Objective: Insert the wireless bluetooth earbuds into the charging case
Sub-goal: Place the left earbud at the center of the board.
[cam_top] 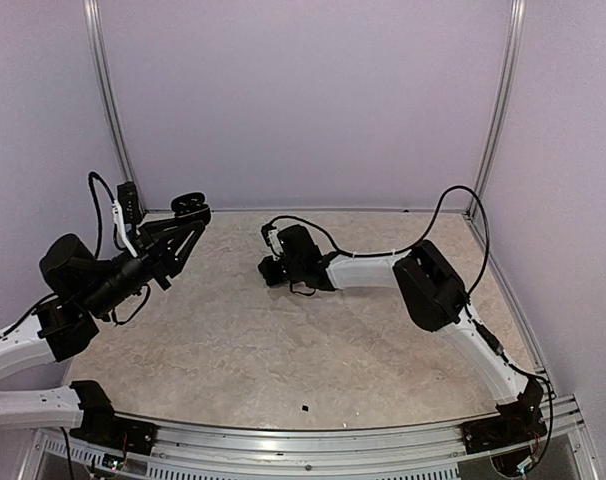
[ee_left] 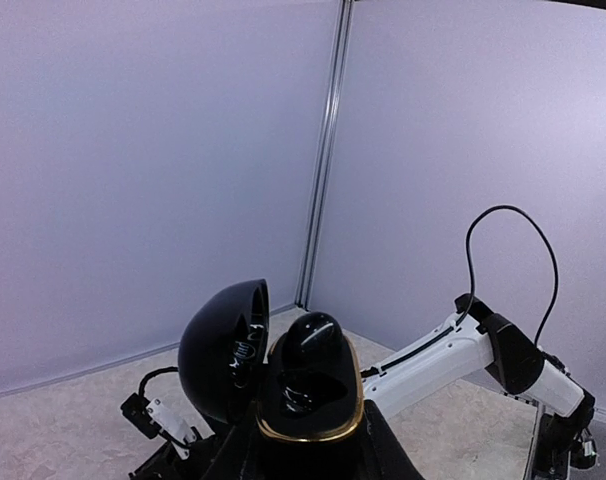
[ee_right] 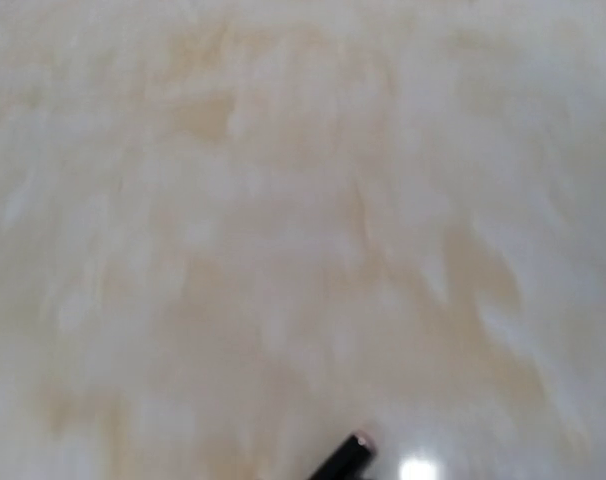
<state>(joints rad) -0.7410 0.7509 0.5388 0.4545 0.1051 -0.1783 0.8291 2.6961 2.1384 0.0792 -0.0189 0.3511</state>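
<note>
My left gripper (cam_top: 188, 212) is shut on the black charging case (cam_top: 189, 203) and holds it up off the table at the back left. In the left wrist view the case (ee_left: 308, 425) has a gold rim and its lid (ee_left: 223, 350) stands open to the left. One black earbud (ee_left: 313, 345) sits in the far slot, and the near slot (ee_left: 305, 392) is empty. My right gripper (cam_top: 273, 265) points left and slants a little down, close to the table's middle. Its wrist view shows only blurred tabletop and the stem of a black earbud (ee_right: 351, 455) sticking out from between its hidden fingers.
The marbled tabletop (cam_top: 283, 350) has purple walls behind and to both sides. A tiny dark speck (cam_top: 305, 408) lies near the front edge. The right arm's white link (ee_left: 433, 355) shows beyond the case in the left wrist view.
</note>
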